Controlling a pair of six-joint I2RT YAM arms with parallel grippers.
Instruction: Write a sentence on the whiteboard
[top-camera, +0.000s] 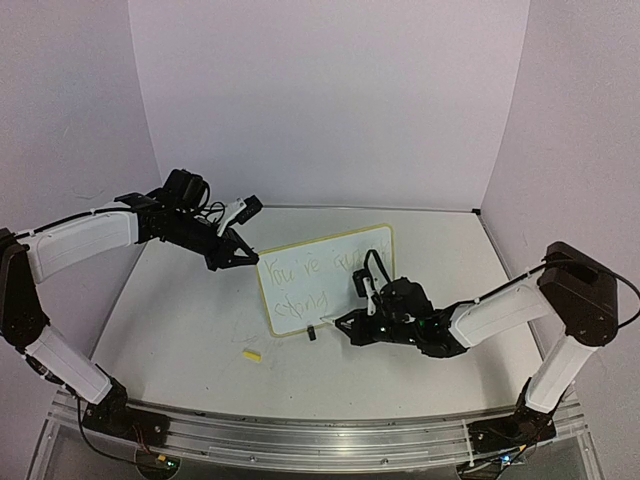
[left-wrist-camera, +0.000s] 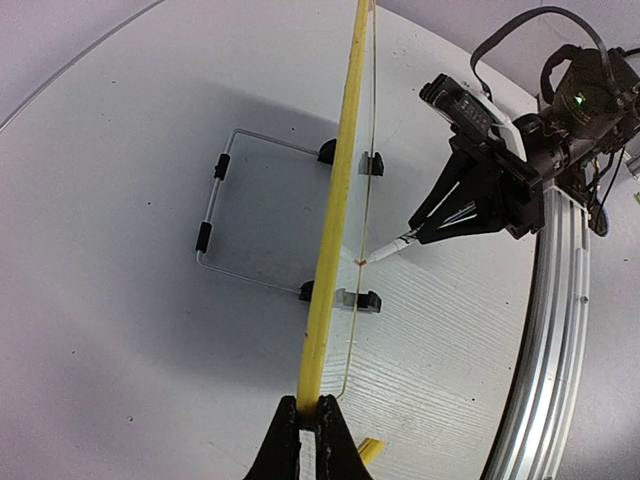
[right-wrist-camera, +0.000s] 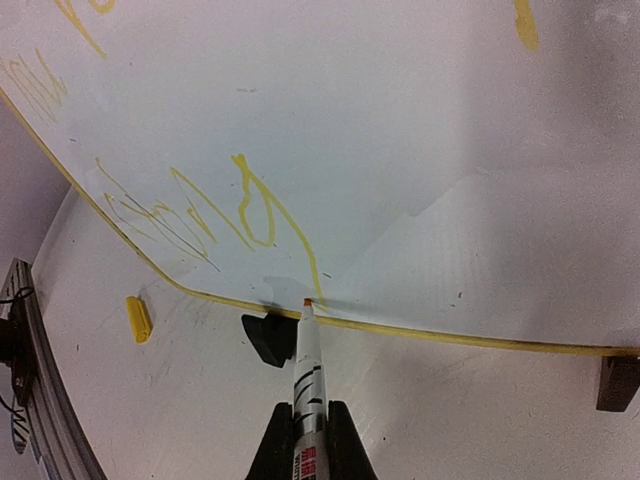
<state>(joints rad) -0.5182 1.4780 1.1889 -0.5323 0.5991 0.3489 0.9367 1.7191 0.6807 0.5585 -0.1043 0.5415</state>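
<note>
The small white rectangular whiteboard (top-camera: 335, 295) with a pale-yellow rim stands upright mid-counter (top-camera: 180, 330), its faint yellowish handwritten sentence (top-camera: 300, 270) facing the arms. The left end effector (left-wrist-camera: 308, 440) is clenched on its left rim. The right end effector (right-wrist-camera: 308, 445) grasps a white marker pen (right-wrist-camera: 308, 365), tip at the board's lower rim beside a black clip foot (right-wrist-camera: 266, 338).

Small yellow cap (top-camera: 251, 354) lying flat on the white table (top-camera: 180, 320). White marker (right-wrist-camera: 308, 360) with an orange tip. Shiny metal rail (top-camera: 300, 432) along the near edge. Plain pale walls (top-camera: 320, 100) behind and at both sides.
</note>
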